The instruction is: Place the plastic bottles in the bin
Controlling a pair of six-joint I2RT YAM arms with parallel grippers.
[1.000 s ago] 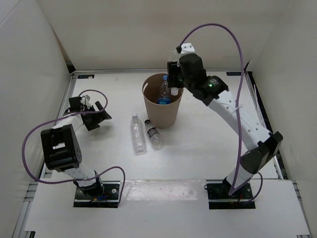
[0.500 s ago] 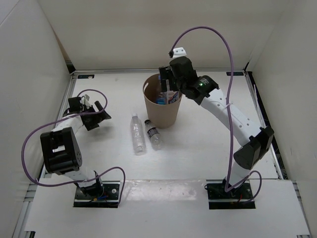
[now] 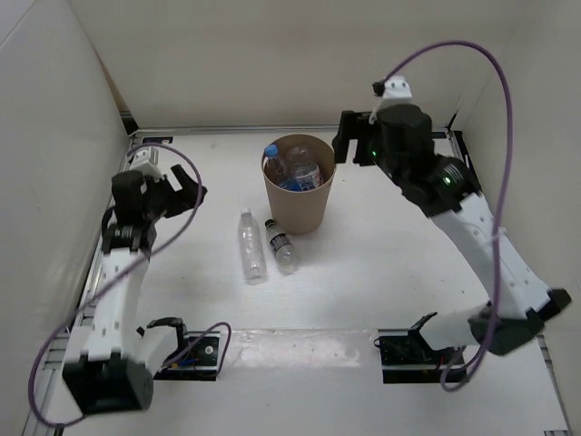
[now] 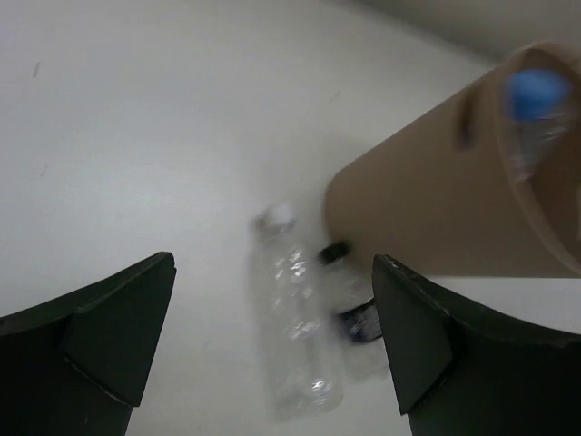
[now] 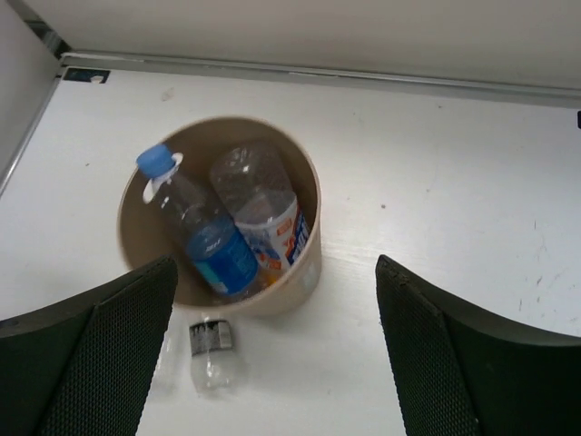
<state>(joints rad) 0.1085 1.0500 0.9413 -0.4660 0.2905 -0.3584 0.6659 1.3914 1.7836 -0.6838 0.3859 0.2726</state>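
The tan bin stands at the table's middle back. In it lean a blue-capped, blue-labelled bottle and a second bottle with a white, orange and blue label. A plain clear bottle and a black-capped bottle lie side by side on the table just left of the bin's front; both show blurred in the left wrist view, the plain bottle left of the black-capped one. My right gripper hangs open and empty above and right of the bin. My left gripper is open and empty, raised left of the lying bottles.
White walls close in the table on the left, back and right. Purple cables loop over both arms. A black corner mark sits at the table's back left. The arm bases stand at the near edge.
My right gripper has lifted out of the bin and drawn back to the right; the bottle it held stays in the bin. My left arm has risen and turned toward the lying bottles.
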